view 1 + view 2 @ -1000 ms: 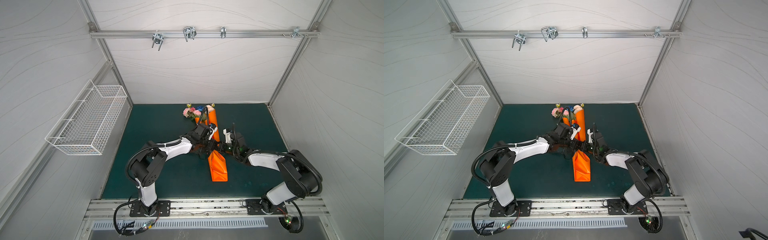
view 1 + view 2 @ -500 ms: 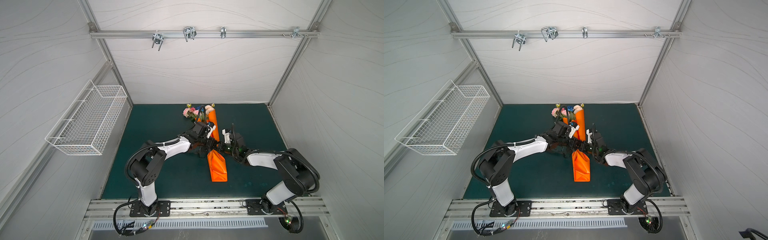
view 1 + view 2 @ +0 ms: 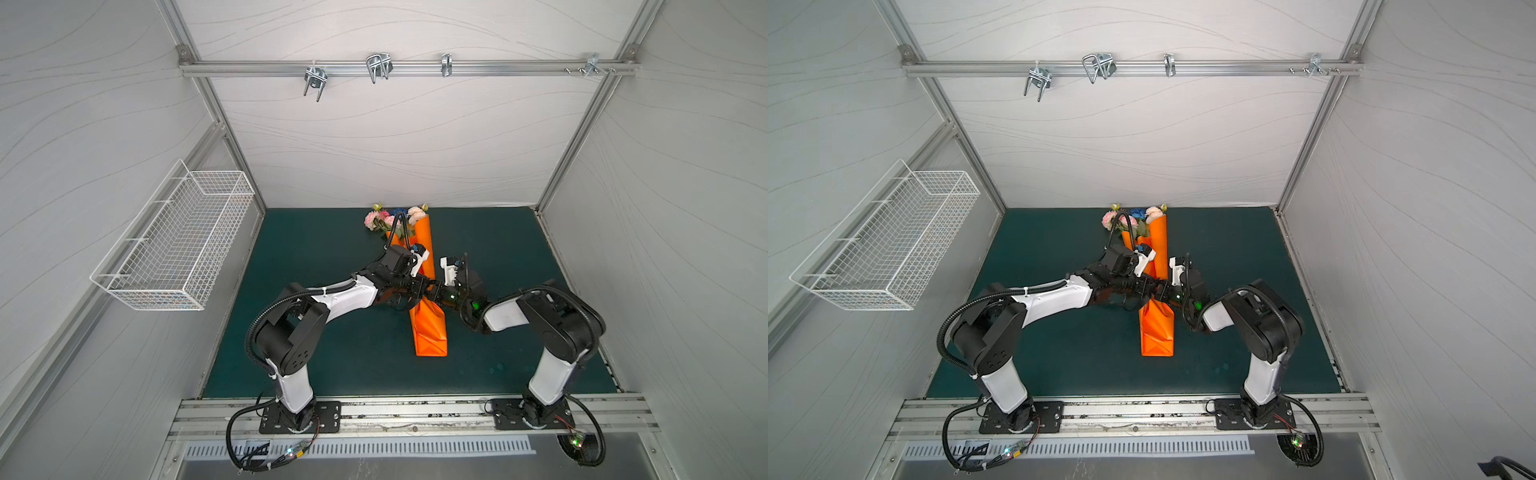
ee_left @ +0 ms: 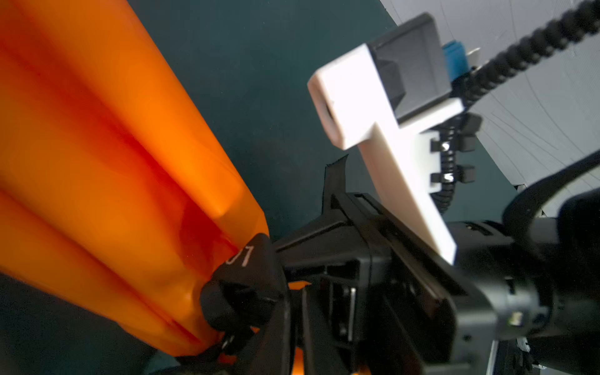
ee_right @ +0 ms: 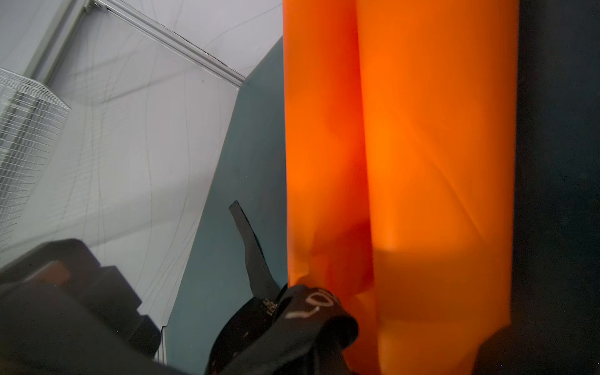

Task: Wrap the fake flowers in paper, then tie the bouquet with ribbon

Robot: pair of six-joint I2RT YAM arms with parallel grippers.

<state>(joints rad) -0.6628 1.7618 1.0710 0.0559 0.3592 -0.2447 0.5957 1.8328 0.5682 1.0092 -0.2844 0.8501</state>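
Observation:
The bouquet of fake flowers lies on the green mat with its blossoms toward the back wall and its stems hidden in an orange paper wrap. A black printed ribbon is bunched in a knot at the wrap's pinched waist, with one tail lying loose on the mat. Both grippers meet at that waist. My left gripper has its fingers nearly together beside the knot, with only a thin slit between them. My right gripper is shut on the ribbon at the knot.
A white wire basket hangs on the left wall. A metal rail with hooks runs along the back wall, high up. The green mat is walled in on three sides.
Both grippers stay at the wrap's waist. The right wrist has edged slightly to the left. The bouquet has shifted slightly to the left and toward the back wall.

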